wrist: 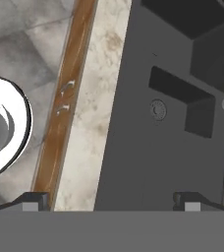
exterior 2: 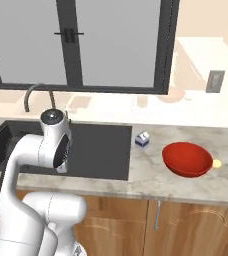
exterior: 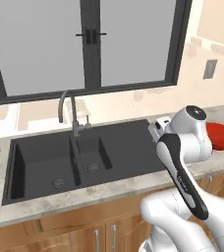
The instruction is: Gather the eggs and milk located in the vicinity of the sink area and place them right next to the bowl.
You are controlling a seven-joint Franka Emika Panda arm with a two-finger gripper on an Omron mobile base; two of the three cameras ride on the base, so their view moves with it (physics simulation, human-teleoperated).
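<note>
Red bowl (exterior 2: 187,159) (wide, shallow), pale egg (exterior 2: 216,163) touching, blue-marked milk (exterior 2: 142,139) near

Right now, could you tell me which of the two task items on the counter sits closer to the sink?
The milk carton: it stands just past the sink's right edge, left of the red bowl. The egg lies beyond the bowl's far right side.

Even, soft light fills the rendered kitchen, with the pale window (exterior: 84,44) glowing flat (no glare). The sink (exterior: 79,157) stays dark, shadows faint, everything sharp.
</note>
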